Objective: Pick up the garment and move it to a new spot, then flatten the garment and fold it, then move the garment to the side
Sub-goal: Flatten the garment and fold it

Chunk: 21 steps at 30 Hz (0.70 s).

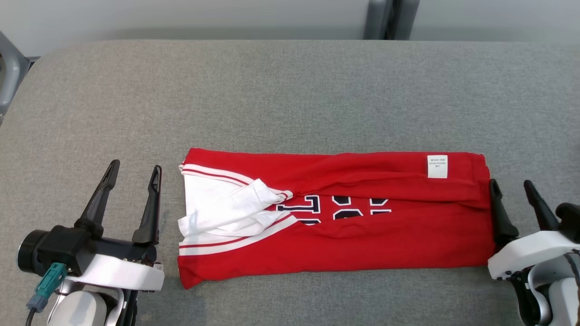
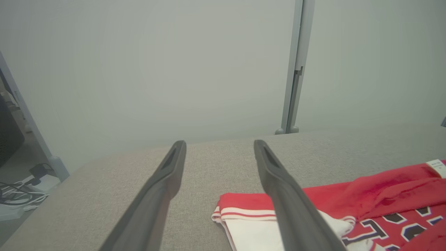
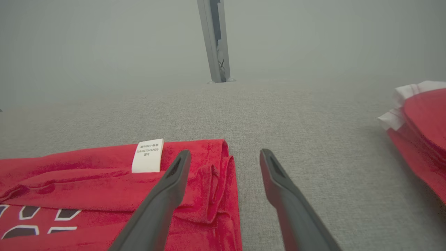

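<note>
The red jersey (image 1: 335, 217) lies folded into a long band on the grey fabric-covered table (image 1: 290, 90), between the two grippers. Its dark, white-edged lettering (image 1: 335, 206) is partly covered by the upper fold and cannot be read. A white care label (image 1: 437, 166) sits near the right end; its print is too small to make out. At the left end, white lining and striped trim show.

The left gripper (image 1: 136, 165) stands just beside the jersey's left end, fingers spread, holding nothing. The right gripper (image 1: 510, 183) is at the right end, also spread and empty. In the right wrist view one finger lies over the fabric edge; contact cannot be confirmed. The same view shows a second red-and-white garment (image 3: 421, 118), cut off by the frame edge.
</note>
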Tool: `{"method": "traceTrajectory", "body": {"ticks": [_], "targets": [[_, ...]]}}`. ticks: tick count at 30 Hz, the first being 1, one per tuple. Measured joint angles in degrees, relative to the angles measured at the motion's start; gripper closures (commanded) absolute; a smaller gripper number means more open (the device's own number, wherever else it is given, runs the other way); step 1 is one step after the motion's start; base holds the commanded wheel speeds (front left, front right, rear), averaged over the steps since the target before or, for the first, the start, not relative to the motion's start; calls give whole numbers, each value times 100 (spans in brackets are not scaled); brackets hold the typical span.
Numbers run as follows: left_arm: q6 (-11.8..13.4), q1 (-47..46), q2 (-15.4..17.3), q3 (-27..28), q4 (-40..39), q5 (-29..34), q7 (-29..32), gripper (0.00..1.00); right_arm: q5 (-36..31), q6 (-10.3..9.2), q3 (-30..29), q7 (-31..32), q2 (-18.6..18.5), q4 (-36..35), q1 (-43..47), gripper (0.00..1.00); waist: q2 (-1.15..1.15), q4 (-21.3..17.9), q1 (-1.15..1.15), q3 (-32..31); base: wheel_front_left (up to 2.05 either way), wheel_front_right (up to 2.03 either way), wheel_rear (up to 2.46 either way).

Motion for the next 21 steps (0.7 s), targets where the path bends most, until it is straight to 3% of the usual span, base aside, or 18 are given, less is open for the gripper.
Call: {"method": "traceTrajectory", "body": {"ticks": [14,15,16,17,18,19,21], "targets": [[-209,-247,-175,115,133,176,0,0,444,0,372,-563,80,1812,-718,0,0,105,0,359,0,0,0],[-229,-249,-185,130,140,181,0,0,449,0,420,-586,76,1892,-747,18,0,106,0,364,0,0,0],[-245,-249,-194,146,149,193,0,0,469,0,457,-612,76,1954,-776,43,0,106,0,368,0,0,0],[-253,-250,-207,165,155,221,0,0,505,0,500,-636,69,2014,-795,57,0,105,0,368,0,0,0],[-258,-252,-219,179,158,222,0,0,535,0,536,-661,62,2063,-822,87,0,102,0,369,0,0,0],[-259,-253,-229,196,159,227,0,0,559,0,572,-683,55,2101,-840,100,0,98,0,371,0,0,0],[-282,-254,-238,235,171,265,0,0,621,8,637,-715,46,2117,-855,100,0,85,0,371,0,0,0]]}}
